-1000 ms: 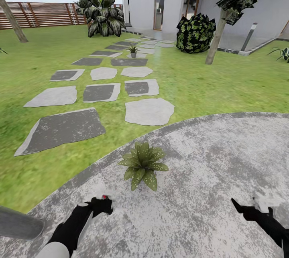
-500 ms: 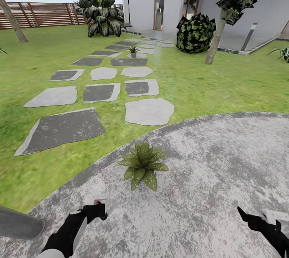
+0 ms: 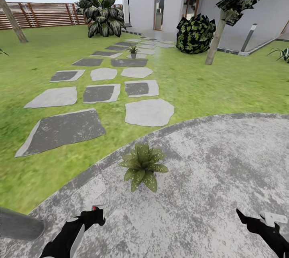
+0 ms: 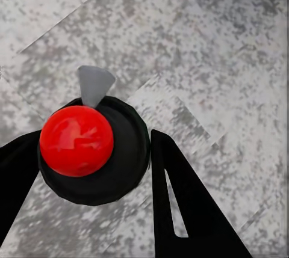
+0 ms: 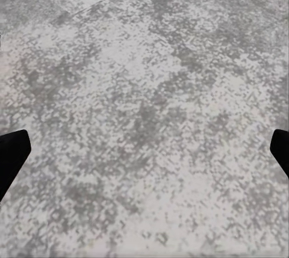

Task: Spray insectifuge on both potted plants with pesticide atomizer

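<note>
While both arms are hanging low over the patio (image 3: 224, 157), the lawn (image 3: 224, 85) and stepping stones (image 3: 149, 111) are lying well ahead of the grippers. Near plant (image 3: 143, 164) is sitting ahead of the left gripper (image 3: 93, 215), toward the right one; far plant (image 3: 133, 51) is standing way beyond on the stones. Left gripper is clamping the atomizer (image 4: 90, 148), red nozzle up between the fingers (image 4: 183, 210). Right gripper (image 5: 144, 150) is holding nothing, fingers spread wide over bare paving.
</note>
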{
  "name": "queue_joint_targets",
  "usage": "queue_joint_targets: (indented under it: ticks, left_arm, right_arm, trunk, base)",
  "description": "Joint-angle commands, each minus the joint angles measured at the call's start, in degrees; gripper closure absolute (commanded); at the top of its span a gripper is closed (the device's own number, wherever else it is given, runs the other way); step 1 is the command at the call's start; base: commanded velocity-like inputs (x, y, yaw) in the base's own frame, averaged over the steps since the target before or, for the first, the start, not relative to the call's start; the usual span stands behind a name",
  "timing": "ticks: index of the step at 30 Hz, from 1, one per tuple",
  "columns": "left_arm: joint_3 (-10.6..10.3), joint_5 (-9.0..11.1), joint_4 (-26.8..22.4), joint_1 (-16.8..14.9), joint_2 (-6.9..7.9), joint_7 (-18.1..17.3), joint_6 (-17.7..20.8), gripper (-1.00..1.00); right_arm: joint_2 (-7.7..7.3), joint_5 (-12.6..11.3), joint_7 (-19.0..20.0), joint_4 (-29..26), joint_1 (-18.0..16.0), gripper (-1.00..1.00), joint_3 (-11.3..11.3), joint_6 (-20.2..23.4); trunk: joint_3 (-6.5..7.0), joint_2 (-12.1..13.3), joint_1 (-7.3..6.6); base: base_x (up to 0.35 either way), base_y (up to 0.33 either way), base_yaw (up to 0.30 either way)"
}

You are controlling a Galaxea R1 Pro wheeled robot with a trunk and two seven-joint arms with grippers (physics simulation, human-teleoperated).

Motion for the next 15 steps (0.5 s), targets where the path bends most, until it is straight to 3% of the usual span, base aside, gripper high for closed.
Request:
queue_joint_targets:
  ticks: [1, 9, 15]
  left_arm:
    - [0.5, -0.6, -0.1, 0.0, -0.08, -0.5, 0.3, 1.0]
    - [0.5, -0.6, -0.1, 0.0, 0.0, -0.6, 0.3, 1.0]
    - [0.7, -0.6, -0.1, 0.4, 0.12, -0.5, 0.2, 1.0]
  right_arm:
    - [0.01, 0.6, 0.3, 0.1, -0.1, -1.0, -0.2, -0.3]
    - [-0.13, 0.7, 0.0, 0.5, 0.0, -1.0, -0.2, -0.6]
    - [-1.01, 0.8, -0.8, 5.7, 0.0, -1.0, -0.3, -3.8]
  trunk:
    - [0.14, 0.4, -0.23]
    - [1.58, 3.6, -1.99]
    - [2.66, 6.0, -3.31]
  base:
    - [0.0, 0.0, 0.0]
    - [0.0, 0.0, 0.0]
    - [0.0, 0.0, 0.0]
